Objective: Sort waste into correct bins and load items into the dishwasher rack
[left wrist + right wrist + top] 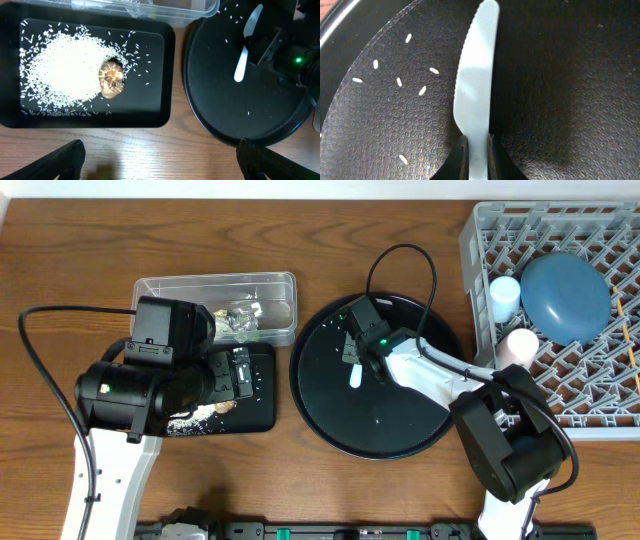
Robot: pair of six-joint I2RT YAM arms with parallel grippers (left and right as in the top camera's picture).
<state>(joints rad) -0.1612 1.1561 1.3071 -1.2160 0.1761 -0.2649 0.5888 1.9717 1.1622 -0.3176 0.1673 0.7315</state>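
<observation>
Wooden tabletop [60, 240]: low in the right wrist view, the right end effector [477, 150] is clamped on the handle of the pale blue knife [476, 85], which lies flat on the round black tray [560, 100]. The knife looks like light, stiff, probably slick plastic, best pinched across the handle. Further off, the left end effector [160, 167] hangs spread wide above the rice [60, 65]. The dishwasher rack [560, 230] sits at the overhead view's upper right.
</observation>
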